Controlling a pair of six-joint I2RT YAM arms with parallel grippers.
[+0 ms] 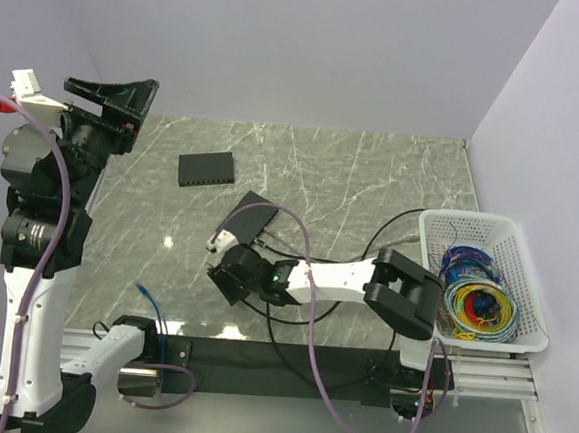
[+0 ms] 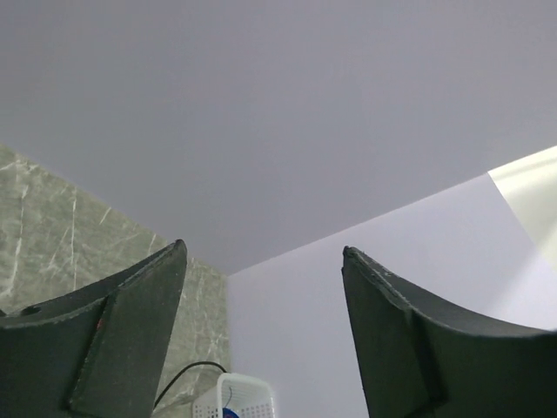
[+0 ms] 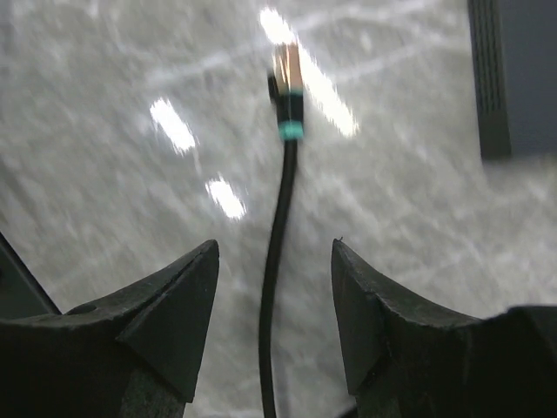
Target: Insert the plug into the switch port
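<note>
Between the spread, empty fingers of the right gripper (image 3: 274,248) runs the thin black cable (image 3: 280,209), touching neither. Just ahead, the plug (image 3: 288,74) lies on the marble table (image 3: 113,200). Farther back rests the switch (image 1: 207,170). Raised high, the left gripper (image 2: 261,252) gapes wide, holding nothing.
</note>
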